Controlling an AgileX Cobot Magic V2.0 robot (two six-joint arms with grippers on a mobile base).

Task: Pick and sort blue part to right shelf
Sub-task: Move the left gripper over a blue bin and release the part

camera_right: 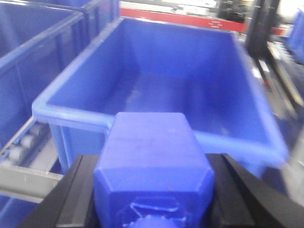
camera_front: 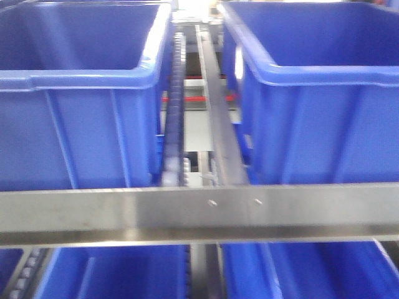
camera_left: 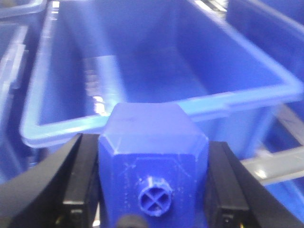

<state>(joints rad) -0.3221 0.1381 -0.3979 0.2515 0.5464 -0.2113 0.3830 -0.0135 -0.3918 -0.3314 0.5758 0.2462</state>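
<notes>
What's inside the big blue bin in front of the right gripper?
Only bare blue floor and walls show inside the bin. The blue block held in the right gripper covers its near edge, so that bit is unseen.

— What's up front?
— Two blue bins with open tops. The left bin and the right bin sit side by side, apart.
— And in the gap?
— A roller track and a grey rail run away from the camera. A red strip crosses behind them.
— Lower down?
— A steel bar crosses in front of both, with two screw heads on it. Lower bins show beneath.
— The right wrist view?
— Blurred. Rollers lie just beside a bin.
</notes>
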